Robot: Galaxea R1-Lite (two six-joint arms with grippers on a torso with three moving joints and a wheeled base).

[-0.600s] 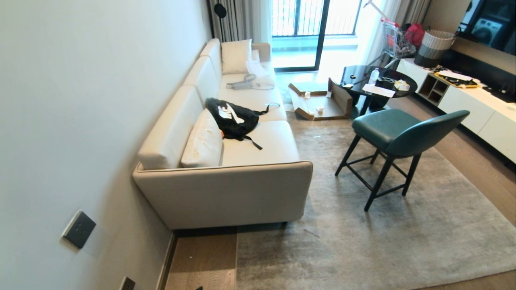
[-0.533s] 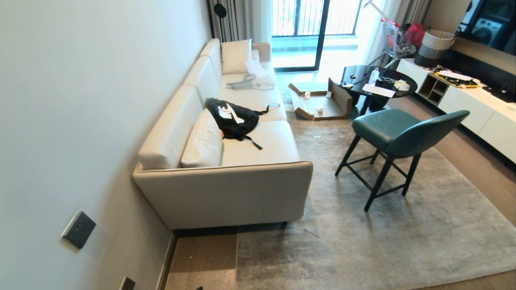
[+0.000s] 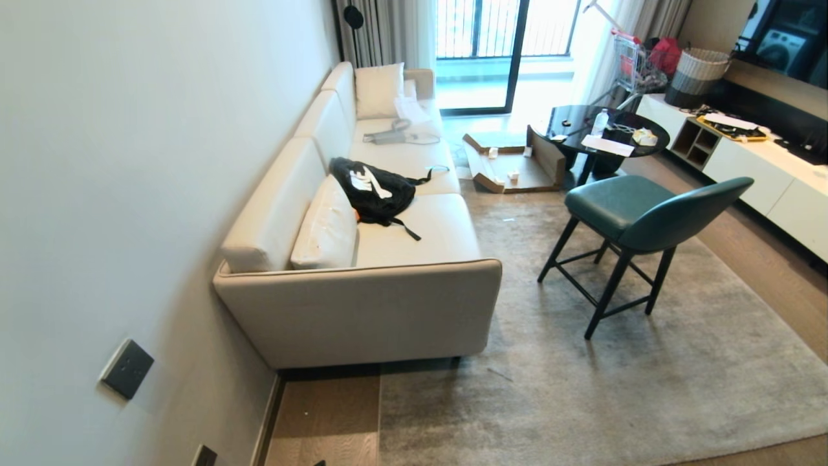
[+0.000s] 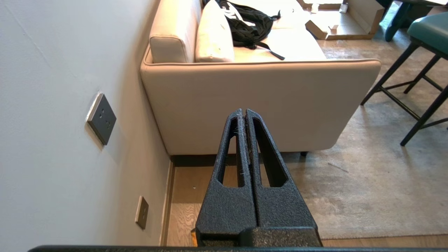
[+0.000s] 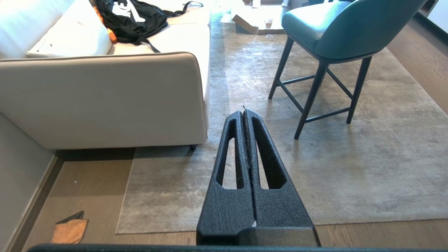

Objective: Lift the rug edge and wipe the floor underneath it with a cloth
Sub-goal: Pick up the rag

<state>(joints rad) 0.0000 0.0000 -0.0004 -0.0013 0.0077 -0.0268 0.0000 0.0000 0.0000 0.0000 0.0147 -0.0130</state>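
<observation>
Nothing is being done yet: the cloth (image 5: pixel 70 231) is lying on the floor (image 5: pixel 94 182) at eight o'clock, by the wall, near the rug edge (image 5: pixel 126 196). Left gripper (image 4: pixel 245 112) and right gripper (image 5: pixel 244 113) are both hanging closed, empty. Next: opening one gripper, reaching the cloth.
</observation>
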